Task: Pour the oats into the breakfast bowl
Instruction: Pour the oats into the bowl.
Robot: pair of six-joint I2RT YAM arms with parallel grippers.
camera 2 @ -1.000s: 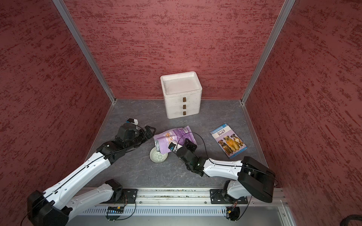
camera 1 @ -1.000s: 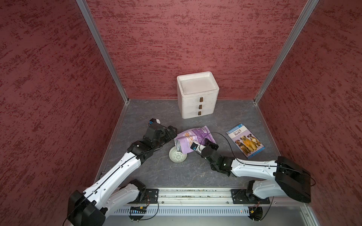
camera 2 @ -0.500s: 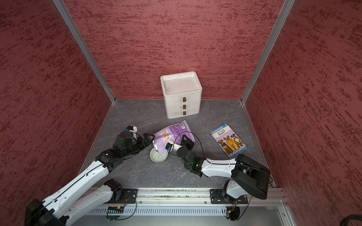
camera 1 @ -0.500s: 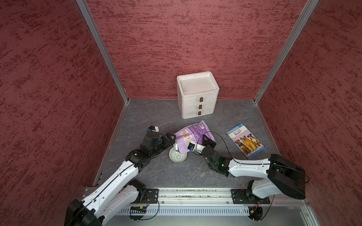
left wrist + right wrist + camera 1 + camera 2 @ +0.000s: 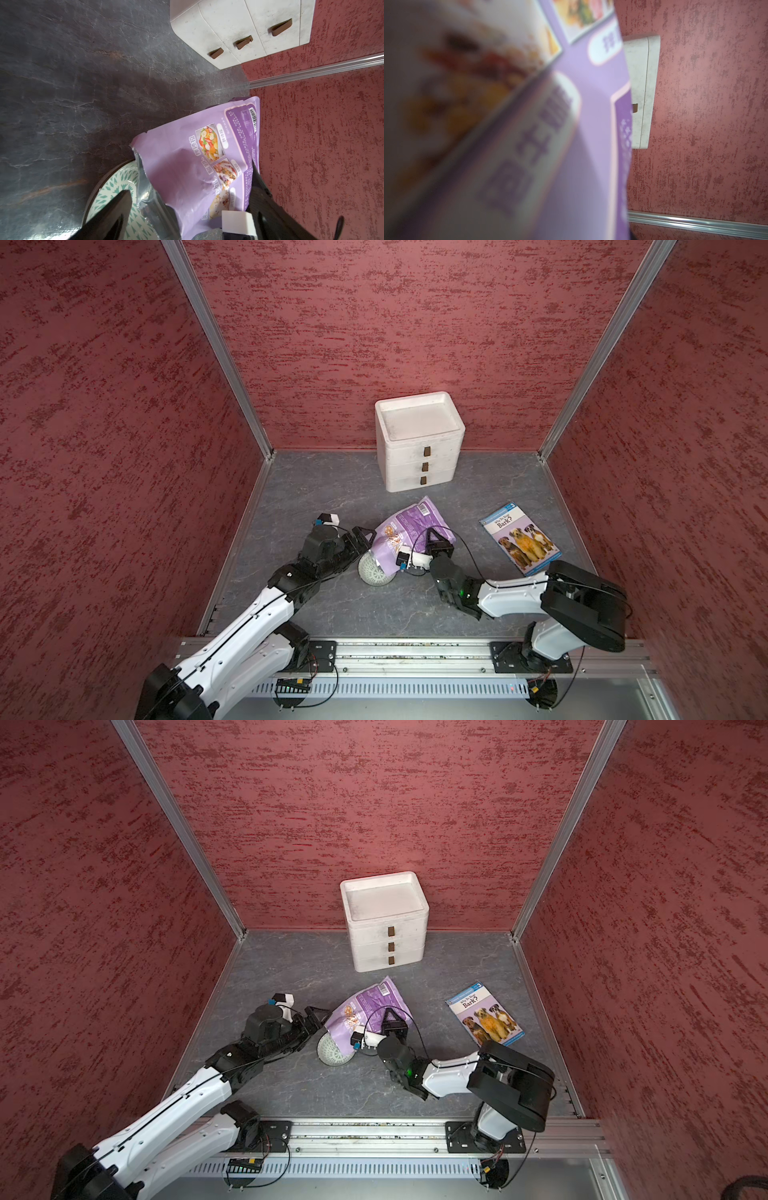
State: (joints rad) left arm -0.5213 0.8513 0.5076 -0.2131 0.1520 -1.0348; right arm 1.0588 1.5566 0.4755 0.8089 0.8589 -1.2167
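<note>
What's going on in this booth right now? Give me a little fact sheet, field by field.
pouch: lilac, tilted, open mouth over the bowl
bowl: beneath the pouch's mouth; no oats visible in the part that shows
right gripper: shut on the pouch
left gripper: open, jaws either side of the pouch's mouth
bystanders: white drawer box at the back wall; dog book lying flat, apart from the pouch

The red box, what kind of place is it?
Probably a robot test booth, not a home: a left arm and right arm bolted to a metal rail, red panels boxing in a grey tabletop, and props like an oats pouch and dog book.
</note>
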